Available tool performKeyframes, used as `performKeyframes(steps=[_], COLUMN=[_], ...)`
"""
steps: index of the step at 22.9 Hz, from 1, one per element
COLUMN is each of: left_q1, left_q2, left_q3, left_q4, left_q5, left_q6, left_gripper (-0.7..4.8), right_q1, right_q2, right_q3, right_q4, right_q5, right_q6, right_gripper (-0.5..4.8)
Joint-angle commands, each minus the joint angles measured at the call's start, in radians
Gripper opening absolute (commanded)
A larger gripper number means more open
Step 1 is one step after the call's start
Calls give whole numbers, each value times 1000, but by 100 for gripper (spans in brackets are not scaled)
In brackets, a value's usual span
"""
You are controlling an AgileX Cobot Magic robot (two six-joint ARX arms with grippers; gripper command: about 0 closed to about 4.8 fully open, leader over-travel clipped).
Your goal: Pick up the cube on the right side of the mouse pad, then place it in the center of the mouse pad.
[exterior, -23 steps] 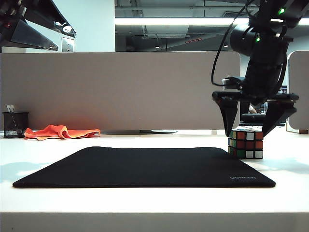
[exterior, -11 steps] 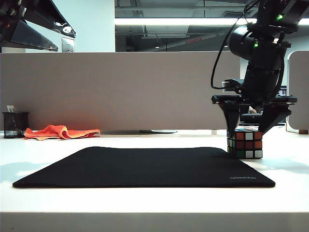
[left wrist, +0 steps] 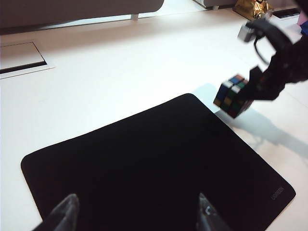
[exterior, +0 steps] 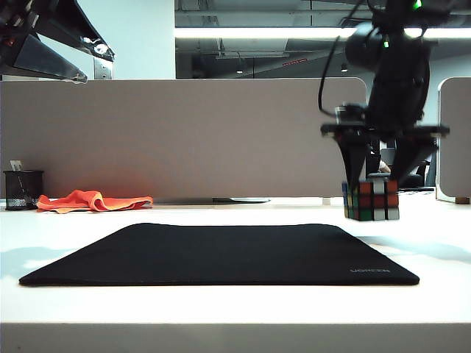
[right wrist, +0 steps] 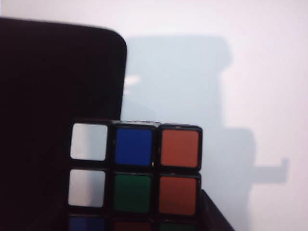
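The right gripper (exterior: 372, 193) pinches the puzzle cube (exterior: 370, 200) from above, holding it clear of the table just beyond the black mouse pad's (exterior: 221, 254) right edge, ready to carry inward. The left gripper (left wrist: 137, 216) hovers spread over the pad's near edge, idle.

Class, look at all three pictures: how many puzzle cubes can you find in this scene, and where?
1. The cube hangs clear of the table beside the mouse pad's right edge, clamped in the right gripper. The left gripper is open and holds nothing. No other cube shows.
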Motion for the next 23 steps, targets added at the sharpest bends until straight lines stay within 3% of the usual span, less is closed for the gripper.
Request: performKeyframes(steps=[1, 4, 7, 11, 16, 23], left_q1=[-1, -1, -1, -1, 0, -1], left_q2=[-2, -2, -2, -2, -2, -2], left_q3=[9, 9, 9, 9, 9, 9], left_q4=[8, 8, 8, 9, 10, 10], left_q5=[3, 3, 3, 2, 3, 4], left_q6=[3, 3, 3, 4, 4, 3], left_gripper=[313, 313, 313, 313, 313, 313], right_q1=[1, 2, 14, 50, 142, 280], right_q2=[-10, -10, -16, -35, -45, 39], right_q3=[98, 185, 297, 352, 391, 389], right_q4=[-101, -168, -204, -192, -136, -144], right_q5=[8, -46, -233, -349, -342, -182], right_q6=[-27, -26, -26, -26, -55, -128], right_gripper=[235, 228, 229, 229, 229, 229])
